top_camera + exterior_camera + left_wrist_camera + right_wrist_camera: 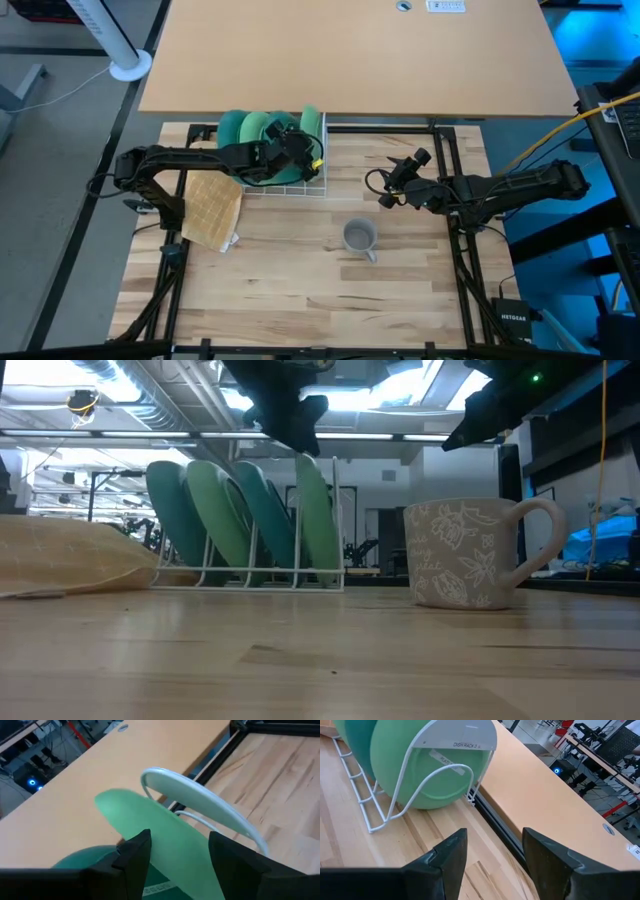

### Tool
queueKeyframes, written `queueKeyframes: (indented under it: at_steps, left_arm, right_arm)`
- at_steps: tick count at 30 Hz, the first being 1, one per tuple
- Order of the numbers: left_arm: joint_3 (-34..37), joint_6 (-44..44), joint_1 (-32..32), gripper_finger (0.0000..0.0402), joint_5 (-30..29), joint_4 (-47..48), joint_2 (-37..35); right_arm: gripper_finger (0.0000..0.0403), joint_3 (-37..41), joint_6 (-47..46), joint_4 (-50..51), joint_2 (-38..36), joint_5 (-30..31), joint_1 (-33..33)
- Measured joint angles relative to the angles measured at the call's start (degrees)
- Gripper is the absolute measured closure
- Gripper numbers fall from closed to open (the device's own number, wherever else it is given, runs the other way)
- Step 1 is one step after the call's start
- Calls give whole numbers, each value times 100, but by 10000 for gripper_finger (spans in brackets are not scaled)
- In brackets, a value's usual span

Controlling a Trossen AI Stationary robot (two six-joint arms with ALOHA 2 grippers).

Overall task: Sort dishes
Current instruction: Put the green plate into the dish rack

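Several teal and green plates (240,520) stand on edge in the slots of a white wire rack (300,188) at the table's far side. My left gripper (300,150) is open just above the rightmost light green plate (165,825). Its fingers stand on either side of the plate's top rim, and I see no touch. A grey patterned mug (470,555) stands upright on the table near the middle (358,237). My right gripper (412,165) is open and empty in the air to the right of the rack, pointing at it (495,850).
A tan waffle cloth (212,208) lies on the table left of the rack. The rack's grey end panel (465,740) faces my right gripper. A black frame rail (440,170) runs along the table's far and right sides. Bare wood lies around the mug.
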State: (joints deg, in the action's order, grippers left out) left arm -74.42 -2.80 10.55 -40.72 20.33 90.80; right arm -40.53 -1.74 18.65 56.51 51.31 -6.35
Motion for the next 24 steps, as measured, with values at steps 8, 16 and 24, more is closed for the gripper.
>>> queueKeyframes:
  at_steps: [8, 16, 24]
  left_arm:
    - [3, -184, 11, 210, -30, 197, -137]
    - [-4, -175, -2, 210, -43, 57, -240]
    - [-4, -176, 325, 210, -53, 18, -246]
  right_arm:
    - [207, 0, -100, 2, 0, -62, 0]
    - [207, 0, -272, 210, 0, -205, -4]
    - [207, 0, -297, 247, 0, -245, -4]
